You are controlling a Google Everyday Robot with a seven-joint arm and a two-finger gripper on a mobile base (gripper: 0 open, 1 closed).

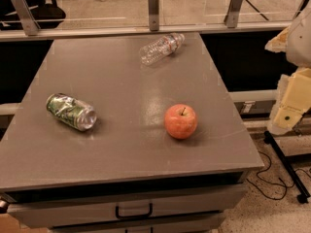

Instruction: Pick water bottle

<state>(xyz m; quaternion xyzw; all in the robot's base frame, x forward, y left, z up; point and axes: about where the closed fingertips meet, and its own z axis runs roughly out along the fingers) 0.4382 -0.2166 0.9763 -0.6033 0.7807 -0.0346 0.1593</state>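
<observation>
Single camera, high above front edge of counter (121, 144), tilted down toward far edge; mid-distance, whole top and drawer front (194, 200) in frame. Gripper (290, 103) at frame right, beyond counter's right edge.

The clear water bottle (160, 47) at twelve o'clock is wearing a reddish band; the gripper (289, 108) at three o'clock is showing cream.

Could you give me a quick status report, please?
Hand at right, off table. Bottle lying at far edge, untouched. Apple and can nearer, clear of it.
</observation>
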